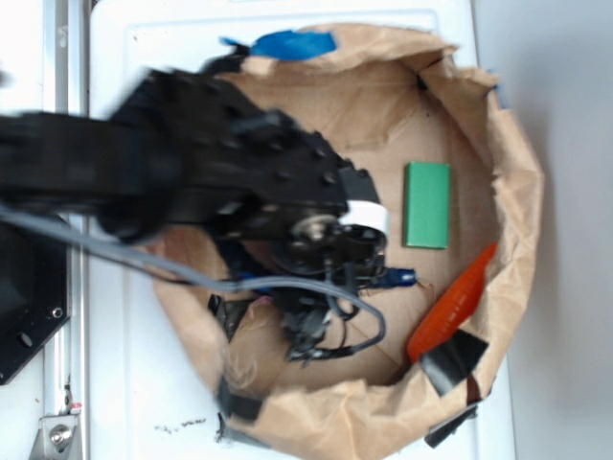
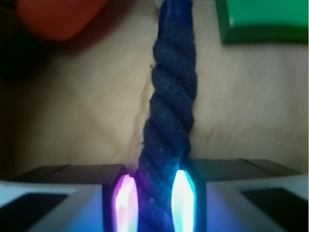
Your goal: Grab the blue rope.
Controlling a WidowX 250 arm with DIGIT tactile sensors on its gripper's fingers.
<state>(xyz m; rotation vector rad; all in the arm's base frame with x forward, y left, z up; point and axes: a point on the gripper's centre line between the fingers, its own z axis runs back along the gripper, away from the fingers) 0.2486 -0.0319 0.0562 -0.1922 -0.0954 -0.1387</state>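
We see the gripper [image 2: 150, 200] in the wrist view with the blue rope [image 2: 171, 106] running straight between its two fingers [image 2: 126, 200], which press on the strand from either side, so it is clamped on the rope. The rope runs away from the jaws over brown paper toward a brighter blue bound end [image 2: 176, 9] at the far edge of that view. A green block [image 2: 263, 19] sits far right there, an orange thing [image 2: 60, 17] far left, both apart from the rope.

In the exterior view the black arm [image 1: 192, 163] comes in from the left, blurred, and covers most of the rope; only its bright blue tip [image 1: 400, 278] pokes out to the right of the gripper [image 1: 335, 254]. All of this lies inside a crumpled paper bag [image 1: 522, 192] spread open on a white table [image 1: 124, 383]. The green block [image 1: 427, 204] lies right of the arm, the orange thing [image 1: 450, 305] at the near right by the bag wall. A grey cable [image 1: 144, 259] loops under the arm. Blue tape [image 1: 292, 43] sits at the far rim of the bag.
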